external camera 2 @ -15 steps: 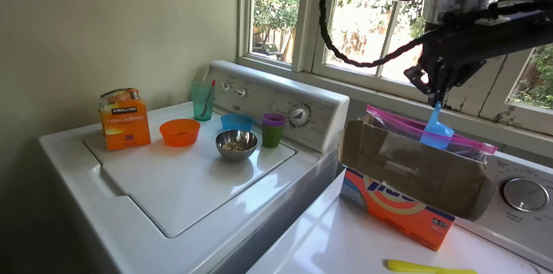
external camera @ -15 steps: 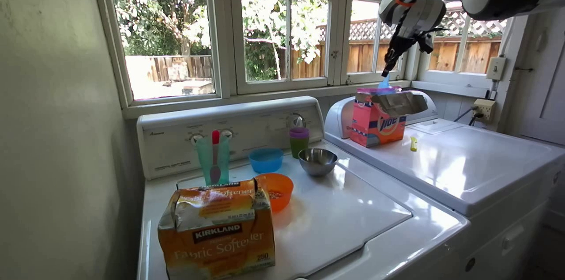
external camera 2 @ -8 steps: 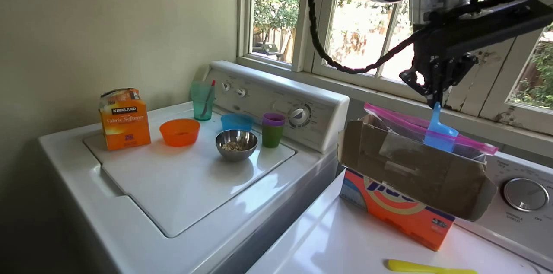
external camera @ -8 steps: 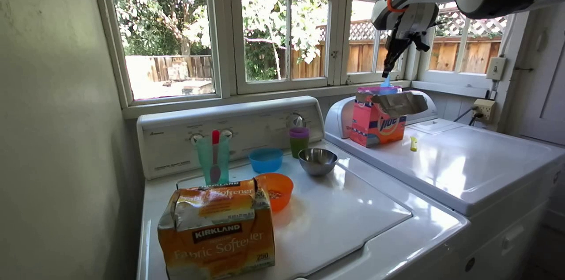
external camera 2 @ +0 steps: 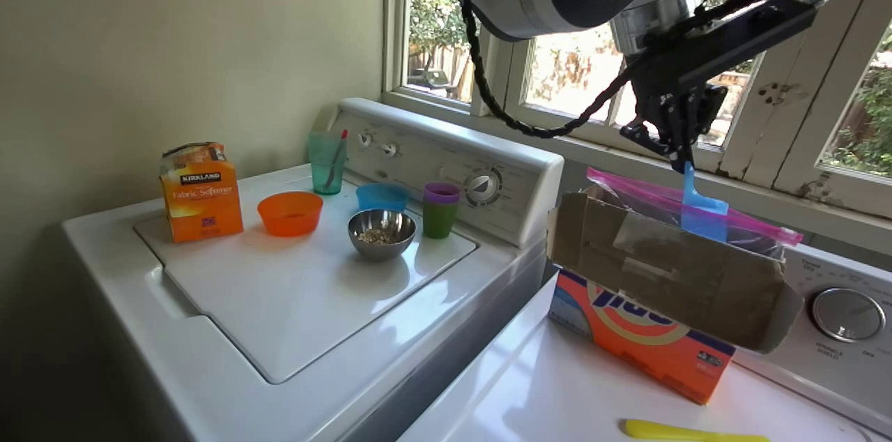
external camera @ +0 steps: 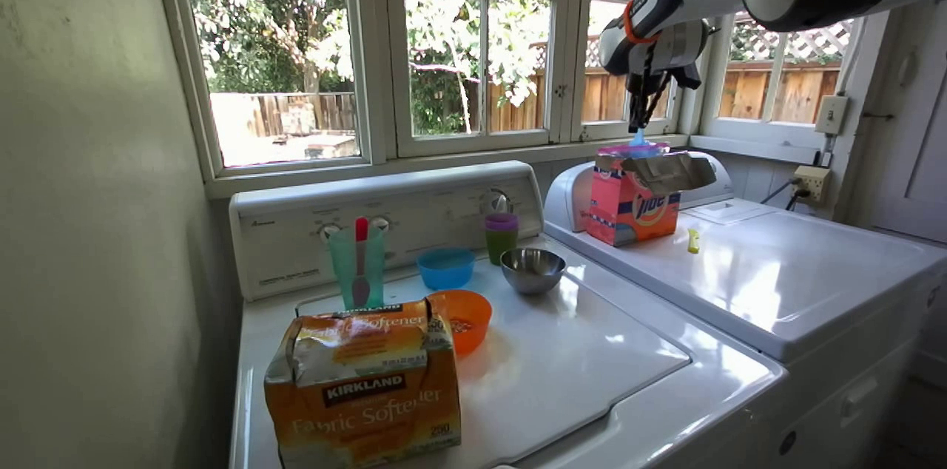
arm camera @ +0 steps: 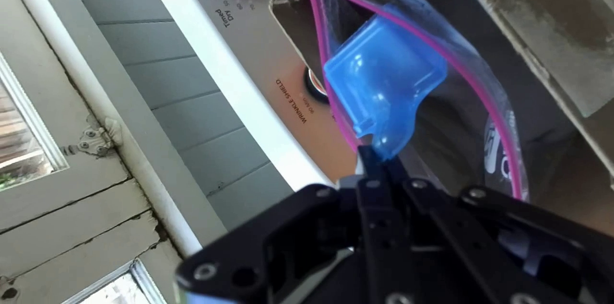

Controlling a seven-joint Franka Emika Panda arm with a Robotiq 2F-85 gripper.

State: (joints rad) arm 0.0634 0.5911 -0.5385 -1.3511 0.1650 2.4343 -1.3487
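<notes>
My black gripper (arm camera: 381, 159) is shut on the handle of a translucent blue scoop (arm camera: 383, 69). In the wrist view the scoop's bowl lies inside the mouth of a see-through plastic bag with a pink rim (arm camera: 503, 136). That bag lines an orange detergent box (external camera 2: 641, 355), whose brown cardboard flap (external camera 2: 669, 271) hangs open at the front. In both exterior views the gripper (external camera 2: 683, 164) points down just above the box, and the scoop (external camera 2: 704, 219) stands partly below the bag's rim. What the scoop contains, if anything, cannot be made out.
A yellow utensil (external camera 2: 683, 431) lies before the box. On the neighbouring white washer stand a metal bowl (external camera 2: 380, 247) with grainy bits, an orange bowl (external camera 2: 289, 215), a blue bowl (external camera: 445, 271), a green-purple cup (external camera 2: 440, 217), a teal cup (external camera 2: 324, 170) and a softener box (external camera 2: 202, 201).
The arm has swung leftward in both exterior views, and the gripper has turned to a more upright pose. The scoop's handle has shifted slightly left with it; its bowl stays in the bag.
</notes>
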